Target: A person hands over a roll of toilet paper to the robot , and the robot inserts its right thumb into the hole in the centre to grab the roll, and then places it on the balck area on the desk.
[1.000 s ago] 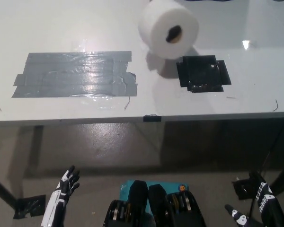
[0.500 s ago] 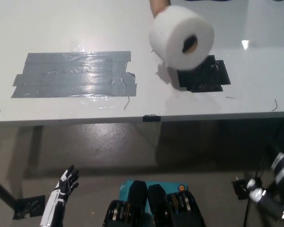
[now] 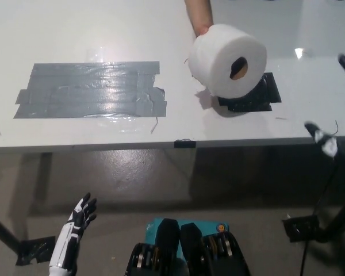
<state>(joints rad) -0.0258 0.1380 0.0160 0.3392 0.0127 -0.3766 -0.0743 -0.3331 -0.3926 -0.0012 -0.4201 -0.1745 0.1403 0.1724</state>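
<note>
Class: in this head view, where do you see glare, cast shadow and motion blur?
Head view: glare streaks the grey tape patch and makes a bright spot on the white desk; the toilet paper roll casts a soft shadow over the black area; the right hand at the right edge is blurred; the left hand is fairly sharp.

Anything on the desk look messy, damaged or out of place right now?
The grey tape patch has ragged, uneven edges and wrinkles, with loose threads at its lower right. The black patch also looks crumpled. Otherwise nothing stands out: a person's hand holds the toilet paper roll above the desk.
</note>
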